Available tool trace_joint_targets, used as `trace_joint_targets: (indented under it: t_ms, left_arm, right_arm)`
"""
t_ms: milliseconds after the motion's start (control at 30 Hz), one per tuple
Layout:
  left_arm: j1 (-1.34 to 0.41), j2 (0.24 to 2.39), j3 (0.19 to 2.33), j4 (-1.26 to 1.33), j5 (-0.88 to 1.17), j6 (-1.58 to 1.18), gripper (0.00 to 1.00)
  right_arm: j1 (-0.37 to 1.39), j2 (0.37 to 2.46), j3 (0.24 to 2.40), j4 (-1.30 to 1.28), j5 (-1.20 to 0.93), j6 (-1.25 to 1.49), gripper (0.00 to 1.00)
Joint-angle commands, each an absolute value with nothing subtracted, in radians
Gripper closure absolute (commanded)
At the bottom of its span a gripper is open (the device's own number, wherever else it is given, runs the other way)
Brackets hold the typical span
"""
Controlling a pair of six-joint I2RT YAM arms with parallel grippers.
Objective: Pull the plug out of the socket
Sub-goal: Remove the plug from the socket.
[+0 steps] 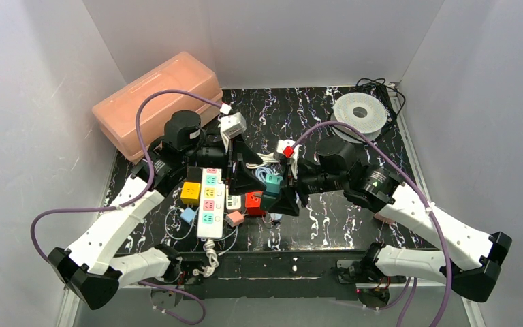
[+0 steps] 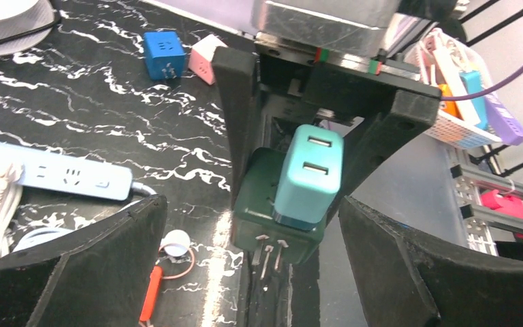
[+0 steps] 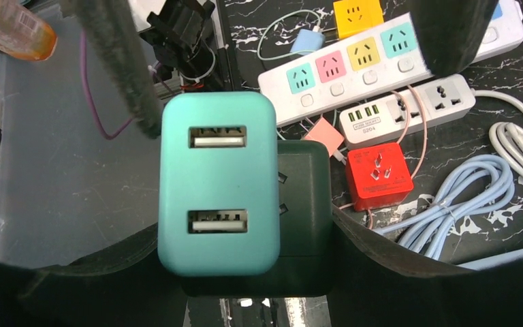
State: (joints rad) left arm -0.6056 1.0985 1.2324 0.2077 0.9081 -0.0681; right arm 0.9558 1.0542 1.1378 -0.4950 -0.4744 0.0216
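From above, the right gripper (image 1: pixel 278 199) is pinching the dark socket (image 1: pixel 270 195) near the table's middle, up off the top. The teal plug (image 1: pixel 273 180) is sitting in it. The left gripper (image 1: pixel 244 172) is hanging at its 9 o'clock. The black marbled table (image 1: pixel 354 218) is carrying a strip (image 1: pixel 210 202) at 8 o'clock of the plug, a pink box (image 1: pixel 156 95) at 10 o'clock and a white roll (image 1: pixel 359 112) at 1 o'clock. Plain grey walls (image 1: pixel 34 102) are standing on three sides.

From the left wrist, the left fingers (image 2: pixel 75 266) are spreading wide and touching nothing. The plug is sticking fully into the socket, so I think no pulling is done.

From the right wrist, the right fingers (image 3: pixel 395 272) are squeezing the socket from both sides. The left fingers are reaching past the plug at 11 and 1 o'clock, apart from it. Closing on the plug and pulling it out are left to do.
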Motion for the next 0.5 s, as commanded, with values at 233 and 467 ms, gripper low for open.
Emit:
trace_joint_targets:
  t_ms: [233, 467]
  left_arm:
    - [-0.647, 1.092, 1.264, 0.270, 1.071, -0.080, 0.02]
    - [-0.662, 1.137, 1.319, 0.217, 1.150, -0.020, 0.28]
  right_arm:
    - [0.966, 1.129, 1.252, -0.372, -0.536, 0.019, 0.99]
    - [0.971, 1.187, 1.309, -0.347, -0.580, 0.014, 0.99]
